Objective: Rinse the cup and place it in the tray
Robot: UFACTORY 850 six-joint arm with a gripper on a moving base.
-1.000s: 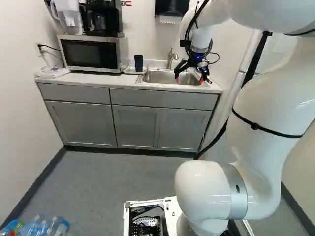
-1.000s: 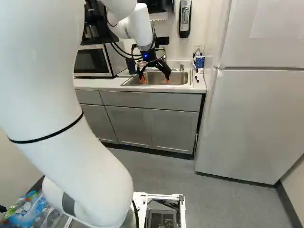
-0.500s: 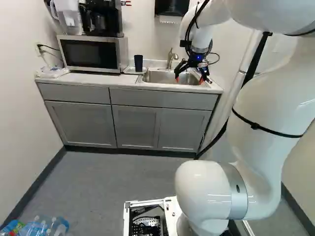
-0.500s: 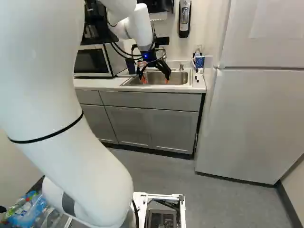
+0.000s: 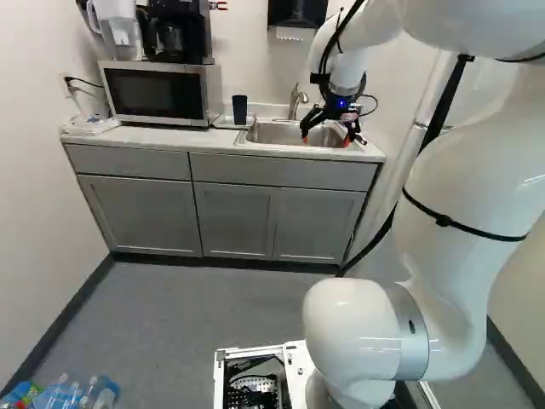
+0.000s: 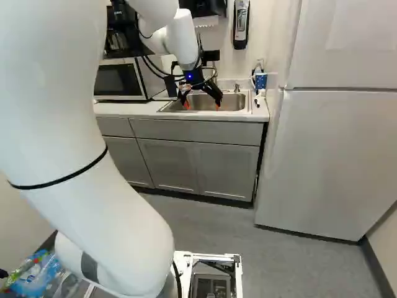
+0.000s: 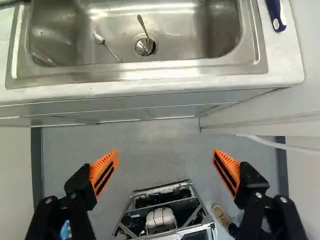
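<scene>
Gripper [image 5: 326,140]: near sink [image 7: 210,30], fingers [image 7: 105,170] released, spread wide | left base view, cup [image 5: 239,107]: upright on tray [image 5: 222,122], gripper's 10 o'clock | microwave [image 5: 160,94]: cup's 9 o'clock | faucet [image 5: 295,100]: sink's 12 o'clock | wrist view: two spoons [image 7: 109,50] in sink, one over drain [image 7: 141,49], one beside it

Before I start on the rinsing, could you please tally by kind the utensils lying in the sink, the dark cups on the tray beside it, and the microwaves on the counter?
Utensils in the sink: 2
Dark cup on the tray: 1
Microwave on the counter: 1
Total: 4
</scene>
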